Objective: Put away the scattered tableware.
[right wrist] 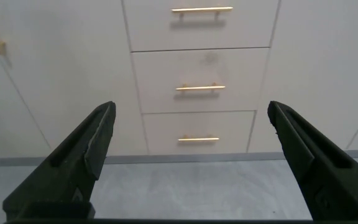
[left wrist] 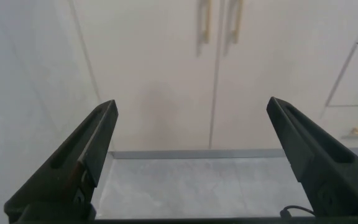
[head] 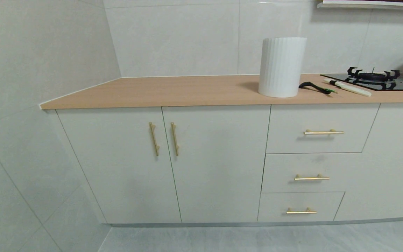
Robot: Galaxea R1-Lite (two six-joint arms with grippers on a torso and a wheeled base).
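The left gripper and right gripper gape empty, low before the cabinet. Well above them, just right of the white canister, the black utensil and cream utensil lie lengthwise on the counter; the right arm looks nearer.

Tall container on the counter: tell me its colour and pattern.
White, with fine vertical ribs down its side. The container shows best in the head view.

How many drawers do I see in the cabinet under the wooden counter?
3, stacked right of the cabinet doors: top drawer, middle drawer, bottom drawer. Others may lie past the right edge.
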